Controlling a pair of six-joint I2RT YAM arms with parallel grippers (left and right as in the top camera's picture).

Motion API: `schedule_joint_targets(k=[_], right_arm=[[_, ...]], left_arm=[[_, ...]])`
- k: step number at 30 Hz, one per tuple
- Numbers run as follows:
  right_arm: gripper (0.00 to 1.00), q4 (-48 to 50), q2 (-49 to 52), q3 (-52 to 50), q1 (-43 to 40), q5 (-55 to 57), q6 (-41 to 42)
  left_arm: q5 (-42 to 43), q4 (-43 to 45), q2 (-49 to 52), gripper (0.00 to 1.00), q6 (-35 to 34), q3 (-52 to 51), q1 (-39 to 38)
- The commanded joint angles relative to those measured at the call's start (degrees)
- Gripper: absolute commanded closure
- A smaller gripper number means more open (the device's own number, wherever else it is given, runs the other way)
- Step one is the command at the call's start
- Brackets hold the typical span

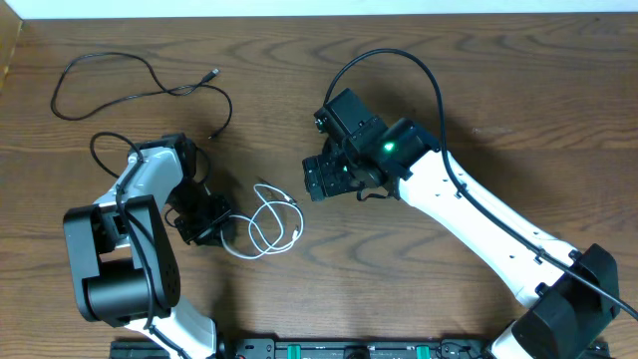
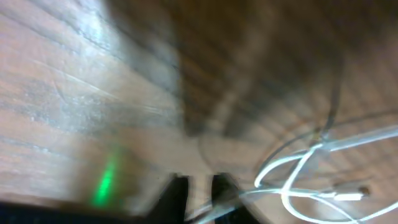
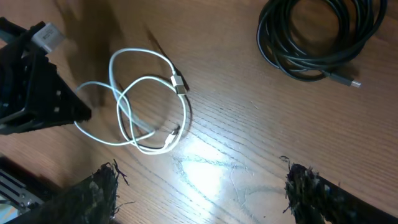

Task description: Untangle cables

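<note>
Wooden table (image 1: 478,90), seen from overhead. Right arm (image 1: 478,214) reaches in from the lower right corner toward the table's centre. Left arm (image 1: 125,254) stands at the lower left, bent over toward the middle. Right gripper (image 3: 205,193): fingers spread wide and holding nothing, hovering above bare wood just right of the white cable. Left gripper (image 1: 204,224): low at the table beside the left edge of the white loops, jaws closed. The left wrist view is heavily blurred. A white strand runs toward the fingertips, but I cannot tell whether it is pinched. One long black cable (image 1: 169,90) lies spread in loose curves at the upper left, well apart from the others. The second black cable (image 3: 283,57) lies in a tight coil with its plug end sticking out. It shows only in the right wrist view, well apart from the white one on the right. White cable (image 1: 261,211): a few overlapping loops on the table between the two grippers, separate from both black cables.
</note>
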Motion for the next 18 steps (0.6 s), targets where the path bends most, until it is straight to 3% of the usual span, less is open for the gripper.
schedule_joint_targets(k=[1, 8, 12, 18], right_arm=[[0.16, 0.11, -0.79, 0.33, -0.13, 0.35, -1.05], [0.16, 0.11, -0.79, 0.33, -0.13, 0.35, -1.05], [0.16, 0.13, -0.79, 0.33, -0.13, 0.35, -1.03], [0.17, -0.09, -0.79, 0.33, -0.11, 0.35, -1.05]], left_arm=[[0.52, -1.68, -1.07, 0.92, 1.09, 3.08, 0.00], [0.76, -3.69, -5.88, 0.92, 1.09, 7.72, 0.00], [5.11, -2.93, -11.98, 0.92, 2.36, 10.14, 0.00], [7.15, 6.12, -22.75, 0.92, 2.54, 12.68, 0.00]])
